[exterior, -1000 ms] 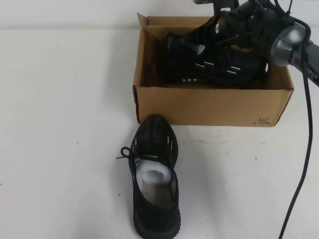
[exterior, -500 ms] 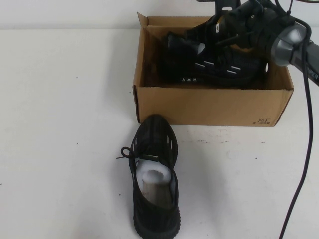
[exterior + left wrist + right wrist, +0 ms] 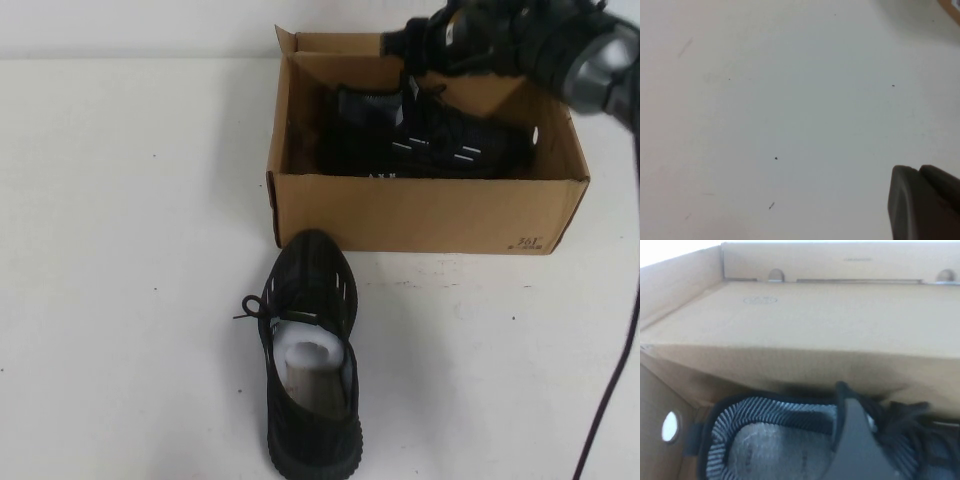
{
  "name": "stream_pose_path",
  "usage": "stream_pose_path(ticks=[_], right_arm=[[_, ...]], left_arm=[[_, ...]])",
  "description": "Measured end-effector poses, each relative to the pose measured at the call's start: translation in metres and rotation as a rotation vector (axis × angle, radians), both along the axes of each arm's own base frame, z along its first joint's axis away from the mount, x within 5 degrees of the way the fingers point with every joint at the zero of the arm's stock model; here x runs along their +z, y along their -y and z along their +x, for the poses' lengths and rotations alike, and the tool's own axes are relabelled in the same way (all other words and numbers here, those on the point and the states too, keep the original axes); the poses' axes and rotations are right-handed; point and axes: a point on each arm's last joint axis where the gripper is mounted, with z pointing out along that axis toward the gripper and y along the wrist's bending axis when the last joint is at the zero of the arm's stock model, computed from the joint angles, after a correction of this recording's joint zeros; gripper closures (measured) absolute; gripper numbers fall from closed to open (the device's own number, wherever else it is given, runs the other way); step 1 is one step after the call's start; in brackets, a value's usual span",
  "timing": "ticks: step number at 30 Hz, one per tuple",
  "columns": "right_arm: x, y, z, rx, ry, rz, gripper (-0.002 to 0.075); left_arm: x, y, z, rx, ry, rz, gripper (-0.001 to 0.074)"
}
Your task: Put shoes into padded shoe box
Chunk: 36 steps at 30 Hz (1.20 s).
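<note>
We log the padded shoe box (image 3: 420, 210), brown cardboard, at the 12 to 1 o'clock part of the white table (image 3: 130, 250). Small dark print sits on the near wall's lower corner toward 3 o'clock; we cannot read it. One black knit shoe (image 3: 425, 145) lies on its side inside the box, white dash stripes facing up, with small white lettering along its sole that we also cannot make out. The right wrist view looks into the box at this shoe's grey lining (image 3: 775, 435), an oval side hole (image 3: 670, 426) and a faint oval stamp on the inner flap. The right gripper (image 3: 415, 42) hangs above the box's far edge at 12 o'clock; whether its jaws stand apart or together we cannot tell. The second shoe (image 3: 308, 360) sits upright on the table at 6 o'clock, toe just short of the box, white paper stuffing (image 3: 305, 352) showing. The left gripper (image 3: 925, 205) hovers over bare table; its jaw state we cannot tell either.
</note>
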Motion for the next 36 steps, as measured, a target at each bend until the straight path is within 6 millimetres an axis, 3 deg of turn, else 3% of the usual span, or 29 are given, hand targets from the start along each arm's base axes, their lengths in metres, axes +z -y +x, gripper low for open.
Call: stream_pose_path(ticks=[5, 7, 12, 16, 21, 30, 36], right_arm=[[0.042, 0.006, -0.028, -0.025, -0.033, -0.022, 0.0369], [0.062, 0.005, -0.045, -0.020, -0.042, -0.031, 0.0424], [0.109, 0.011, -0.092, 0.018, -0.021, -0.046, 0.0670], [0.134, 0.020, -0.126, 0.039, -0.012, -0.046, 0.0721], [0.152, 0.026, -0.169, 0.068, -0.047, -0.095, 0.0731], [0.163, 0.036, -0.250, 0.173, -0.040, -0.162, 0.0733], [0.172, 0.054, -0.276, 0.173, -0.056, -0.186, 0.0734]], left_arm=[[0.000, 0.000, 0.000, 0.000, 0.000, 0.000, 0.0739], [0.000, 0.000, 0.000, 0.000, 0.000, 0.000, 0.0739], [0.000, 0.000, 0.000, 0.000, 0.000, 0.000, 0.0739], [0.000, 0.000, 0.000, 0.000, 0.000, 0.000, 0.0739], [0.000, 0.000, 0.000, 0.000, 0.000, 0.000, 0.0739], [0.000, 0.000, 0.000, 0.000, 0.000, 0.000, 0.0739], [0.000, 0.000, 0.000, 0.000, 0.000, 0.000, 0.0739]])
